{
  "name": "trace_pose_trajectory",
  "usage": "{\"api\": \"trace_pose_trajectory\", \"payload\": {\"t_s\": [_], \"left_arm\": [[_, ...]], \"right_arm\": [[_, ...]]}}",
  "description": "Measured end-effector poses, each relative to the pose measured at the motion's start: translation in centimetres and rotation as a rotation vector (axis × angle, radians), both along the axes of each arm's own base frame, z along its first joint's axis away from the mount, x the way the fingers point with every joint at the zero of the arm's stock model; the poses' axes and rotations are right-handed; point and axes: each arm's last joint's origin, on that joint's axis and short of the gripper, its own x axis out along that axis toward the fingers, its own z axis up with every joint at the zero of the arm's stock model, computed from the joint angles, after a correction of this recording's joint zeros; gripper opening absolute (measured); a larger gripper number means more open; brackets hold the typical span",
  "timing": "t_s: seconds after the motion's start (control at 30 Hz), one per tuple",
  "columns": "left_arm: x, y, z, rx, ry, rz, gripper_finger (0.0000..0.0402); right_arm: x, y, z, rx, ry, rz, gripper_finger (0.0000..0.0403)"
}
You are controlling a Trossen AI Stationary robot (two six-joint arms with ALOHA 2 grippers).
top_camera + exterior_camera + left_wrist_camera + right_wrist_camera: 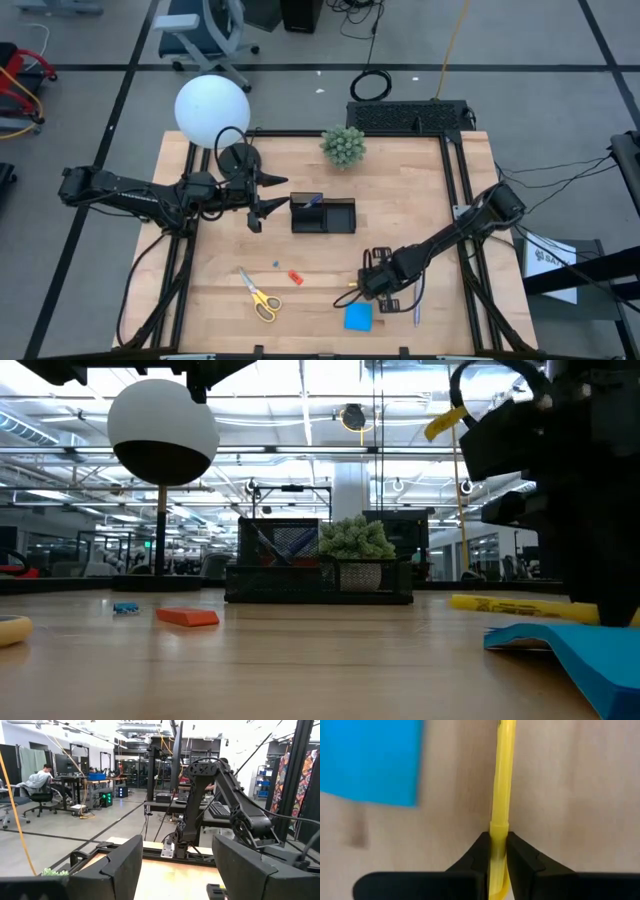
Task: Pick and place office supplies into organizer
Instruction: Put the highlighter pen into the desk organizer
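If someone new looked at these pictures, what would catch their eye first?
Probably the right gripper, down at the table's near right side and closed on the yellow marker beside the blue sticky-note pad. Next, the white globe lamp at the far left corner.

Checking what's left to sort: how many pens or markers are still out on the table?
2 visible: a yellow marker pinched in the right gripper beside the blue note pad, and a slim pen on the table past that gripper. The arm may hide others.
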Motion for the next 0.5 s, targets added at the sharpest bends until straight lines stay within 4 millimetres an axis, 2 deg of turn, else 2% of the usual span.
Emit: {"api": "trace_pose_trajectory", "payload": {"t_s": [0.2, 0.5], "left_arm": [[0.0, 0.0, 0.0, -0.012, -0.003, -0.002, 0.0246], [0.0, 0.0, 0.0, -0.029, -0.005, -0.005, 0.0246]], "right_arm": [[0.1, -1.4, 2.5, -0.021, -0.09, -0.009, 0.003], [0.1, -3.0, 4.5, -0.126, -0.182, 0.055, 0.003]]}}
